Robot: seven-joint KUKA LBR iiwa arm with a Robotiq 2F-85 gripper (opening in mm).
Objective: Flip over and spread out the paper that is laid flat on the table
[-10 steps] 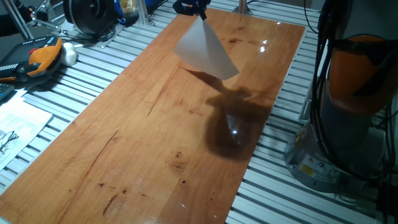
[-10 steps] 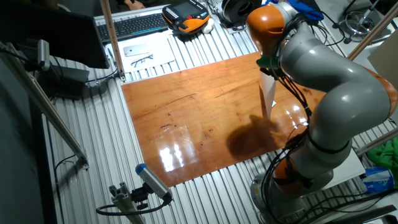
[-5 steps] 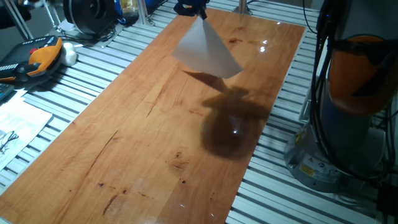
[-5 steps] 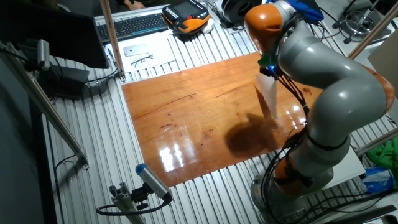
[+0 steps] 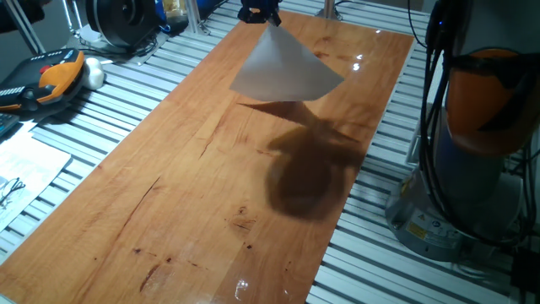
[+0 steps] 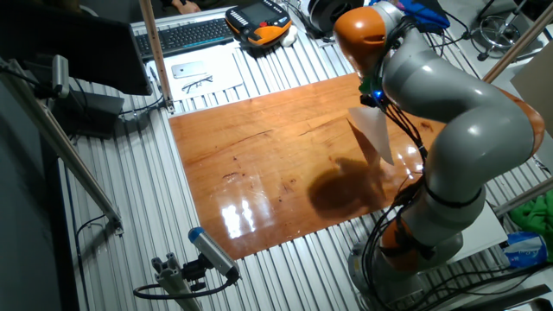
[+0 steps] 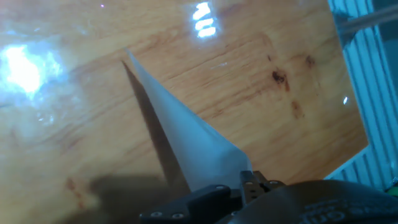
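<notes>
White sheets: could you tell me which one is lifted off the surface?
The paper hanging from the gripper above the table; the other sheet lies flat on the grey slats.

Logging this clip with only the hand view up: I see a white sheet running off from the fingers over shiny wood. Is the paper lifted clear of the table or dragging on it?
Observer: Lifted. In one fixed view the paper hangs by one corner from the gripper, and its shadow lies apart from it on the table.
Operator: Which part of the table is it over?
Observer: The end nearest the robot's base, as the other fixed view shows; the long stretch of table toward the keyboard has nothing on it.
Operator: Any print on the sheet?
Observer: The face that the fixed views show looks blank; the other face I cannot see.
</notes>
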